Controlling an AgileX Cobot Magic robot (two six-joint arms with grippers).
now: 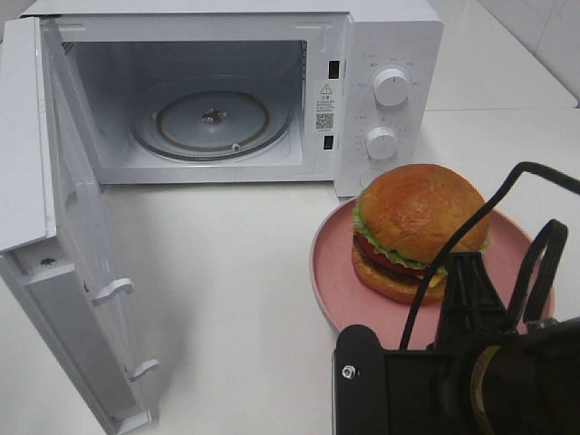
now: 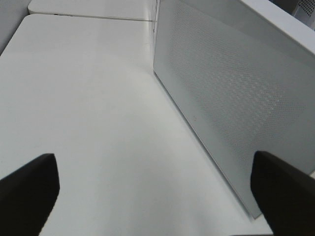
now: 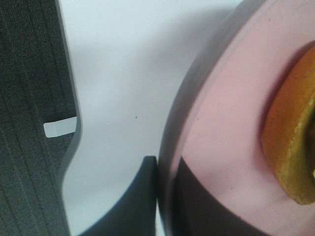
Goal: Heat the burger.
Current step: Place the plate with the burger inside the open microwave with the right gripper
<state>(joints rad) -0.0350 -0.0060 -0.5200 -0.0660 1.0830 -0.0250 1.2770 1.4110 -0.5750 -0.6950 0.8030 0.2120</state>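
**patty_q:** Why is the right hand on the pink plate and not the burger itself?

**armchair_bot:** My guess is that squeezing the bun would mash it, so the plate works as the handle. The wrist cam shows it pinched narrow on the rim, one finger on top and one at the edge. The burger sits on that plate held above the tabletop, just in front of the microwave knobs, not inside yet.

**patty_q:** And the left hand?

**armchair_bot:** Spread wide, holding nothing, beside the outer face of the open door.

**patty_q:** Anything in the way?

**armchair_bot:** The door hangs off to the left, so mainly the control-panel corner. The plate has to swing around it to reach the glass turntable.
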